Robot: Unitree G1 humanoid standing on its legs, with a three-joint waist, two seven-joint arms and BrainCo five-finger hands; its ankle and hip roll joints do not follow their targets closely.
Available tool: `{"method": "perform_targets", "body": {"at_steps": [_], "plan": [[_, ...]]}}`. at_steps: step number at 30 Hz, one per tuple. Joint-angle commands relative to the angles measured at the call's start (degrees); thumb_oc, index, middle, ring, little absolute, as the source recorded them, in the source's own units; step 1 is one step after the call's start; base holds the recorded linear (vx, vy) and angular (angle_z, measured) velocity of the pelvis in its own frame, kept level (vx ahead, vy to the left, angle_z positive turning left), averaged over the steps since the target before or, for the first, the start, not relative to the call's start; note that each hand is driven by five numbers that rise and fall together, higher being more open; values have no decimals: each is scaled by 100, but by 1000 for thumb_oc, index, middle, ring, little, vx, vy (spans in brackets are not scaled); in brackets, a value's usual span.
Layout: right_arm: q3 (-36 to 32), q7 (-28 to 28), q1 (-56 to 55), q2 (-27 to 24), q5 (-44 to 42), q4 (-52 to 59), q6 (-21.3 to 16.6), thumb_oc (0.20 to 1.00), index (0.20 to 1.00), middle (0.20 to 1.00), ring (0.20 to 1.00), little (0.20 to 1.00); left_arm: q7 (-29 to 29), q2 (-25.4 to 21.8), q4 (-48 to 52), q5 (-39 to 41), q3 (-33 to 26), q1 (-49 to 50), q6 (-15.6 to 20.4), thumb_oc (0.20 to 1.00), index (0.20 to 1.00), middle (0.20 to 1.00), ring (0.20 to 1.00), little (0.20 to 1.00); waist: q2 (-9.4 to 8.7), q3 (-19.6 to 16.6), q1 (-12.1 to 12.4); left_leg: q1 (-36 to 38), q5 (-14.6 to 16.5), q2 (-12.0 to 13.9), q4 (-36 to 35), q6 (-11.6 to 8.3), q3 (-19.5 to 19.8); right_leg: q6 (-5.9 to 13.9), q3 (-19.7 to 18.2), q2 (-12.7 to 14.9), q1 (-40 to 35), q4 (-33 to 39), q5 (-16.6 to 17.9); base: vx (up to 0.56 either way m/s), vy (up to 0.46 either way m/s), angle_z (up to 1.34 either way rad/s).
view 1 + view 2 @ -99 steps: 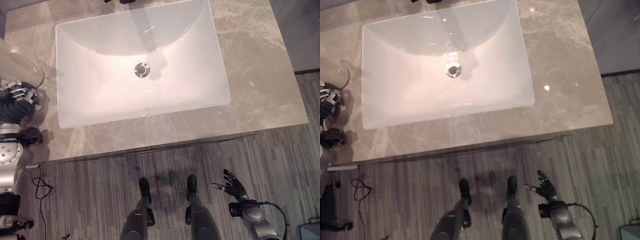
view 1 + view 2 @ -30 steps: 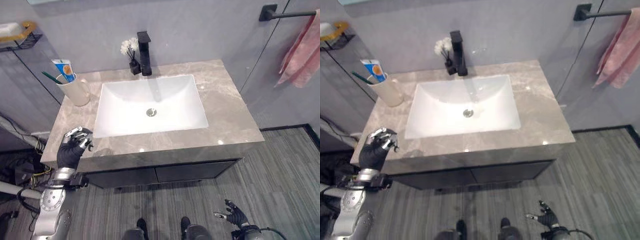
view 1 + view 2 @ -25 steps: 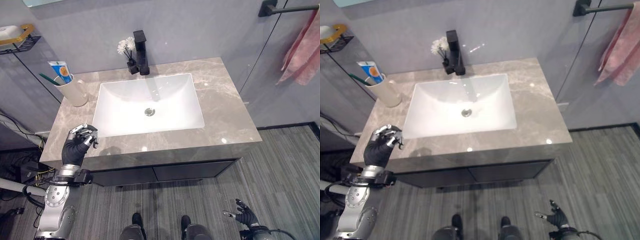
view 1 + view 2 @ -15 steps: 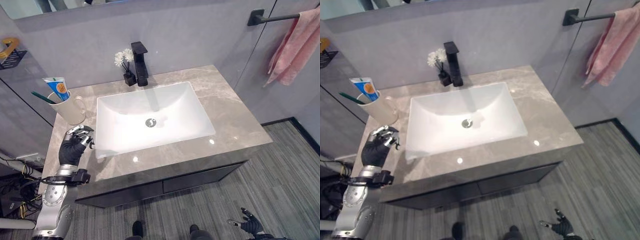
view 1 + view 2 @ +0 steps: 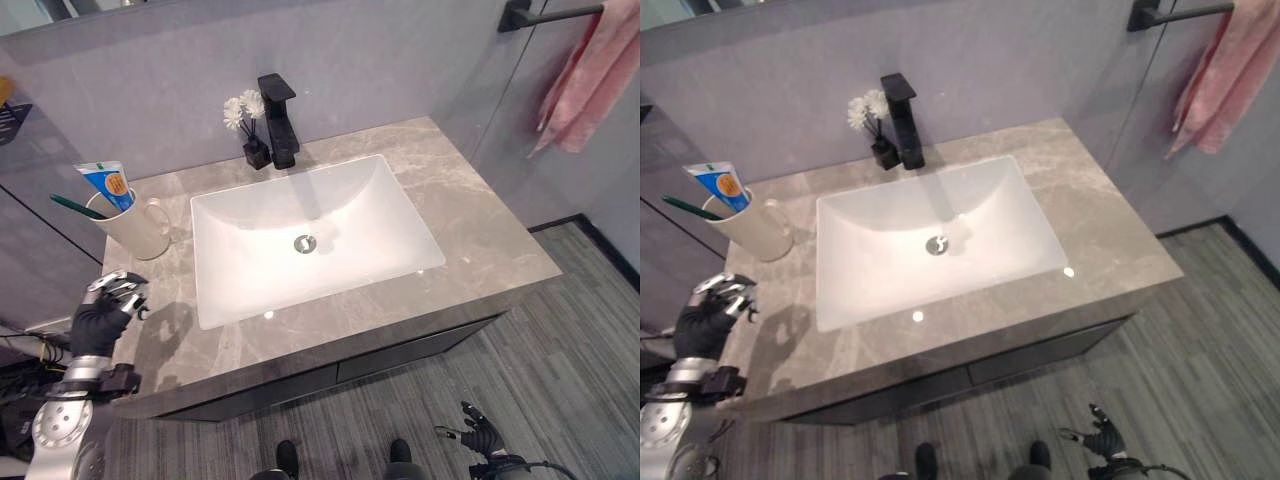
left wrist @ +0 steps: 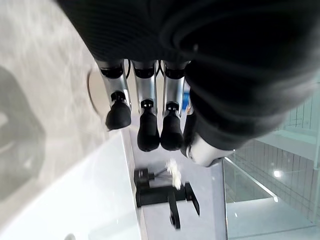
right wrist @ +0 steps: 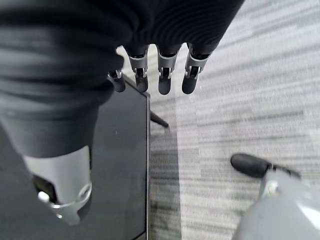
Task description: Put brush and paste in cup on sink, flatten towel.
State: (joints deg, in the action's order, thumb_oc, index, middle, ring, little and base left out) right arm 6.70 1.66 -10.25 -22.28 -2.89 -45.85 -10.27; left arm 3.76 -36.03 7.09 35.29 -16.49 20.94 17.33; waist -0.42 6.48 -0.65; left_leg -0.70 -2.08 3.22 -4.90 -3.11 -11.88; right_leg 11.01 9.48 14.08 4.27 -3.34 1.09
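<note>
Left robot hand (image 5: pixel 108 308) hovers over the counter (image 5: pixel 480 225), fingers curled, empty; right robot hand (image 5: pixel 483 438) hangs relaxed, empty.

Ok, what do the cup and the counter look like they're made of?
The cup looks like glazed ceramic or matte plastic: cream, opaque, with a thick handle. The counter looks like polished stone, perhaps marble: grey-brown with pale veins and light glints.

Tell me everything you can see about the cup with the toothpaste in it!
The cup is a cream-coloured mug with a small handle on its side, and it looks like plastic or ceramic. It stands upright on the grey marble counter, left of the white sink. Inside it a blue and white toothpaste tube pokes up, and a green toothbrush leans out over the rim. The left hand is nearer the counter's front edge and does not touch the cup.
</note>
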Motion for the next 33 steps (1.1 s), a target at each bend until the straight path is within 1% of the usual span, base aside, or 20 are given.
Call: {"method": "perform_targets", "body": {"at_steps": [1,2,4,5,7,10,14,15,17,19,20,23,24,29,33], "plan": [[73,-99,69,-191,180,163,-166,1000,1000,1000,1000,1000,64,-447,199,-170,-526,-16,237,200,200,200,200,200,-80,118,111,-263,456,51,700,174,35,208,538,256,-4,-34,832,14,5,-7],[73,-99,62,-189,181,165,-166,1000,1000,1000,1000,1000,64,-451,197,-169,-523,-13,238,200,200,200,200,200,-75,130,106,-239,478,57,707,170,45,213,551,250,-39,-31,819,6,8,7],[42,-111,11,-216,194,106,-157,1000,1000,1000,1000,1000,77,-570,70,-156,-672,107,175,200,200,200,200,200,-127,115,124,-271,469,12,649,161,56,242,585,282,-126,225,899,-2,8,7],[35,-118,-8,-220,191,104,-155,1000,1000,1000,1000,1000,83,-623,39,-132,-702,122,158,200,200,200,200,200,-147,93,129,-307,442,1,632,158,56,235,595,289,-122,296,886,0,0,0],[44,-156,-54,-259,198,85,-142,1000,1000,1000,1000,1000,101,-815,-133,-102,-786,182,113,200,200,200,200,200,-171,82,140,-325,448,-12,623,147,53,257,582,295,-141,392,938,0,0,0],[59,-197,-115,-288,224,71,-130,1000,1000,1000,1000,1000,120,-1145,-320,-146,-909,216,47,200,200,200,200,200,-188,65,134,-395,423,-22,627,143,62,262,543,291,-119,444,907,-2,-1,-1],[121,-284,-154,-311,195,193,-112,1000,1000,1000,1000,1000,82,-1425,-690,-166,-914,98,-14,200,200,200,200,200,-233,88,103,-457,422,-21,647,149,59,259,489,284,-50,419,889,3,1,1],[120,-284,-154,-311,195,193,-112,1000,1000,1000,1000,1000,82,-1425,-690,-166,-913,98,-14,200,200,200,200,200,-233,87,103,-458,422,-21,647,149,59,259,489,285,-50,419,889,-42,-13,-3],[192,-313,-134,-301,143,170,-91,1000,1000,1000,1000,1000,-9,-1626,-910,-235,-899,-51,-77,200,200,200,200,200,-273,198,93,-581,401,-23,685,149,77,264,472,268,37,425,923,-53,-16,-2],[261,-332,-124,-293,142,111,-93,1000,1000,1000,1000,1000,-11,-1727,-976,-262,-875,-150,-93,200,200,200,200,200,-305,243,104,-661,377,-5,700,141,102,267,479,260,78,437,940,-48,-40,3],[381,-361,-68,-284,191,-52,-61,1000,1000,1000,1000,1000,-13,-1857,-1058,-366,-762,-358,-155,200,200,200,200,200,-372,307,136,-802,339,10,731,133,181,273,519,239,116,460,958,-55,-60,4],[441,-397,-44,-274,183,-92,-35,1000,1000,1000,1000,1000,28,-1952,-1054,-418,-675,-485,-196,200,200,200,200,200,-411,338,166,-878,320,10,741,130,249,272,558,233,128,458,956,-30,-47,16],[551,-428,35,-247,141,-145,-16,1000,1000,1000,1000,1000,30,-2038,-1018,-495,-489,-723,-214,200,200,200,200,200,-447,392,208,-997,300,13,775,131,351,266,594,242,155,422,927,-43,-45,23],[861,-448,336,-229,121,95,30,1000,1000,1000,1000,1000,-11,-2141,-1001,-629,18,-1333,-266,200,200,200,200,200,-468,529,300,-1315,266,-35,910,130,603,247,718,295,206,300,872,-26,-33,43],[910,-412,456,-239,56,307,28,1000,1000,1000,1000,1000,-65,-2109,-989,-667,214,-1550,-295,200,200,200,200,200,-448,565,333,-1492,269,-79,986,144,734,239,777,328,247,276,893,-2,4,22]]}}
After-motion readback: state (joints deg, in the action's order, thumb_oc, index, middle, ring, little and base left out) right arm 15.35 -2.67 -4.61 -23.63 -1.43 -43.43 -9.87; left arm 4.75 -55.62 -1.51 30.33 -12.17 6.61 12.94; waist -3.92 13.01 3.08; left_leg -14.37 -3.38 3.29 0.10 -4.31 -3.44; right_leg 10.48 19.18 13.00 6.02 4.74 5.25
